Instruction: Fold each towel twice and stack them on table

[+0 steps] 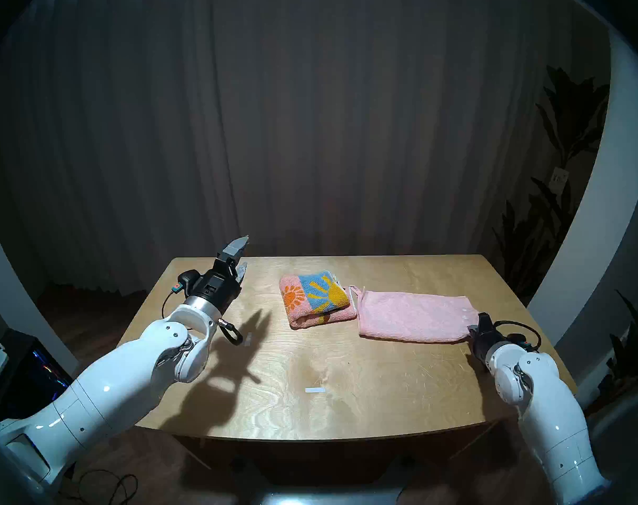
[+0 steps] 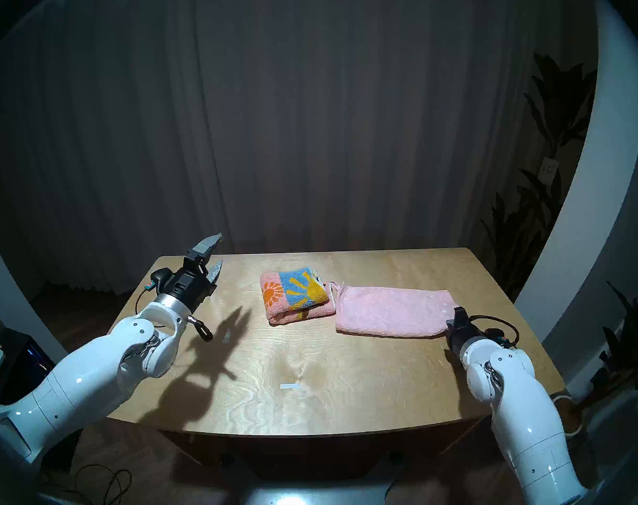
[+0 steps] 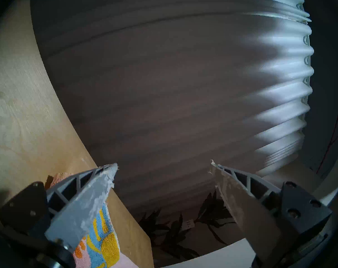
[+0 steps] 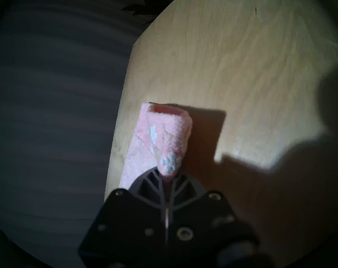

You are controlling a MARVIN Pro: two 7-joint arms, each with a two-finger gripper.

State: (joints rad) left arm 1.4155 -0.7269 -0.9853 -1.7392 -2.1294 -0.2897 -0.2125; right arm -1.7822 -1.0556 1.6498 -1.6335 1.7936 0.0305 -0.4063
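Note:
The sunflower towel (image 1: 315,299) (image 2: 295,297) lies folded into a small block at the back middle of the table (image 1: 310,365) (image 2: 292,355). Right of it the pale pink towel (image 1: 412,316) (image 2: 390,311) lies as a long folded strip, loop end toward the sunflower towel. My right gripper (image 1: 474,327) (image 2: 450,324) (image 4: 169,176) is shut on the pink towel's near right corner, which bunches up between the dark fingers in the right wrist view. My left gripper (image 1: 241,254) (image 2: 215,251) (image 3: 164,169) hovers open above the table's far left, empty, with the sunflower towel (image 3: 100,248) at its side.
A small white tape mark lies on the wood near the front middle. A dark curtain hangs behind the table. Plants (image 1: 551,209) stand at the right, beyond the table's edge. The left arm's shadow falls across the table's left half.

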